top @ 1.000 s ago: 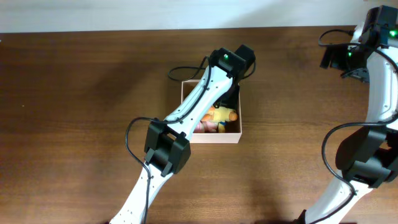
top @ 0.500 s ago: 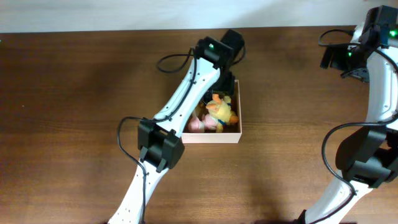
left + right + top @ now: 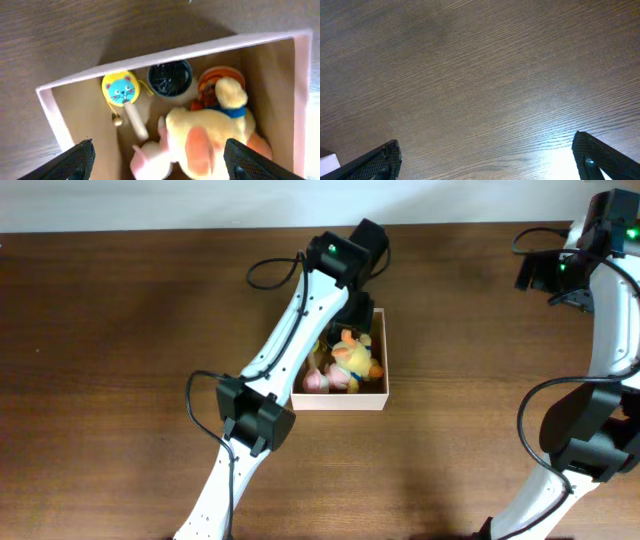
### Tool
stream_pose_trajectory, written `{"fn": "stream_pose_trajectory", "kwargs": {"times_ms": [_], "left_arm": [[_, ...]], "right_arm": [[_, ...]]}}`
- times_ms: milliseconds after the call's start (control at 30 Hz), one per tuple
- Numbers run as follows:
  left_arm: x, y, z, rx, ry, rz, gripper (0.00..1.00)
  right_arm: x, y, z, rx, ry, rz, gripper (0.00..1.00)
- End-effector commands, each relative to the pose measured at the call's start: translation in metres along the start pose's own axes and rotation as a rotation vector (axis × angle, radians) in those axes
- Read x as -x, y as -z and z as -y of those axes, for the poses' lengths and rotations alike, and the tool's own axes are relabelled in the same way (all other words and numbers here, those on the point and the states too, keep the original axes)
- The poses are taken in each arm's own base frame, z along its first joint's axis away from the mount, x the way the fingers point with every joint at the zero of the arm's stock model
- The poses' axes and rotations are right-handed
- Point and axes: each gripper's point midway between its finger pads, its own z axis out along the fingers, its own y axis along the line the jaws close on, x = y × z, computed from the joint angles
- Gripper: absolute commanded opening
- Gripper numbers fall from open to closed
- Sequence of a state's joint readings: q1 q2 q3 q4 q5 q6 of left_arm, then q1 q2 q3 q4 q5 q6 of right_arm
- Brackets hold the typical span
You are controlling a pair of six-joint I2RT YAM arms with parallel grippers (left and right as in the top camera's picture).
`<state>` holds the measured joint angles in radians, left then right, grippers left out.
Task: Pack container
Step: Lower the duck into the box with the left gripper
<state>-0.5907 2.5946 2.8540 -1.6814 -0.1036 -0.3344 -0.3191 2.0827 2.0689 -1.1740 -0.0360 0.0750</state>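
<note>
The brown wooden counter [image 3: 120, 360] carries everything. The left arm [image 3: 292, 340] rises from the 7 o'clock edge and reaches toward 12 o'clock, its wrist over the far rim of the box [image 3: 340, 402]. The box sits about mid-counter, a touch toward 12 o'clock. It is square and shallow, white outside, tan inside, and open on top.

The left pincer [image 3: 160, 160] hangs above it, spread wide with nothing gripped. One fingertip [image 3: 80, 160] shows at 8 o'clock of the wrist view and the other at 4 o'clock.

Inside the box, seen from that wrist, a yellow rattle drum [image 3: 121, 89] with a blue cat face lies leftmost, its wooden handle pointing toward 5 o'clock. Just beside it at 3 o'clock is a round black pot [image 3: 170, 79]. Next comes an orange toy [image 3: 210, 77], partly covered by a yellow plush animal [image 3: 215, 135] with a blue collar. A pink soft toy [image 3: 145, 162] lies at 6 o'clock, touching the plush. It is too blurred to identify.

The right arm [image 3: 612, 320] stands along the 3 o'clock edge, well apart from the box, its wrist up near 2 o'clock. The right pincer [image 3: 490, 162] is spread wide over wood grain, holding nothing. A small white corner [image 3: 327, 162] shows at 8 o'clock of its view, and I cannot tell what it is.
</note>
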Motion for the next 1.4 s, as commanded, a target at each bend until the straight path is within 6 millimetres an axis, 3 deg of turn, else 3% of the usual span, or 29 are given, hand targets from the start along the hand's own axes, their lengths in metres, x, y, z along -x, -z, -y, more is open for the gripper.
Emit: {"fn": "stream_pose_trajectory", "kwargs": {"times_ms": [0,367,433,567,633,1033,1367], "left_arm": [[0.002,0.019,0.004,-0.038,-0.089,0.035,0.84],[-0.003,0.020,0.019,-0.044,-0.288,0.039,0.77],[-0.003,0.020,0.019,-0.043,-0.327,0.039,0.68],[-0.005,0.017,0.018,-0.040,-0.333,0.028,0.36],[-0.007,0.014,0.018,-0.037,-0.335,0.016,0.31],[-0.041,-0.030,0.010,0.002,-0.353,-0.182,0.20],[-0.034,-0.036,-0.004,0.092,-0.359,-0.163,0.20]], "right_arm": [[-0.002,-0.005,-0.003,0.006,0.002,-0.011,0.99],[-0.002,-0.005,-0.003,0.006,0.002,-0.011,0.99],[-0.002,-0.005,-0.003,0.006,0.002,-0.011,0.99],[-0.002,-0.005,-0.003,0.006,0.002,-0.011,0.99],[-0.002,-0.005,-0.003,0.006,0.002,-0.011,0.99],[-0.002,-0.005,-0.003,0.006,0.002,-0.011,0.99],[-0.002,-0.005,-0.003,0.006,0.002,-0.011,0.99]]}}
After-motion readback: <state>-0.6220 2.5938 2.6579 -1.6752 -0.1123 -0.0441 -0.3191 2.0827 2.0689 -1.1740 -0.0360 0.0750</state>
